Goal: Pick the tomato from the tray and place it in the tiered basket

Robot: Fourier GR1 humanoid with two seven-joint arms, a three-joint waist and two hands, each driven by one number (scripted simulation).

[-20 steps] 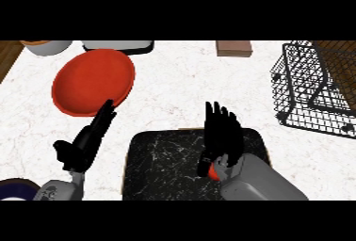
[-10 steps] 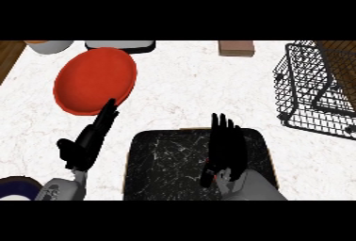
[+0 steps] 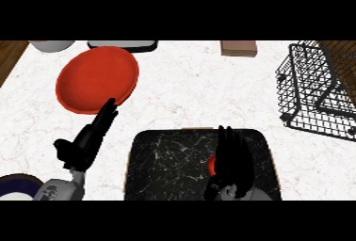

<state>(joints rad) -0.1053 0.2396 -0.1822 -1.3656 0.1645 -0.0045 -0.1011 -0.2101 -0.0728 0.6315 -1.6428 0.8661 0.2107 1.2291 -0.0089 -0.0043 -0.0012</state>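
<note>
1. The robot's right hand [image 3: 230,157] lay over the dark, marble-patterned square tray [image 3: 163,160] at the lower centre of the frame. Its fingers were stretched long rather than curled, clamped on nothing.
2. The small red tomato [image 3: 211,164] sat on the tray, showing only as a sliver at that hand's left edge, the rest hidden beneath it.
3. The left hand [image 3: 87,141] rested open at lower left, fingers straight, just below the round red plate [image 3: 97,80].
4. The black wire tiered basket [image 3: 313,94] stood at upper right, well apart from the tray across the white marble counter [image 3: 201,89].
5. The grasp appeared to be the step in hand. The next move would call for the fingers to close round the tomato before any lift toward the basket.
</note>
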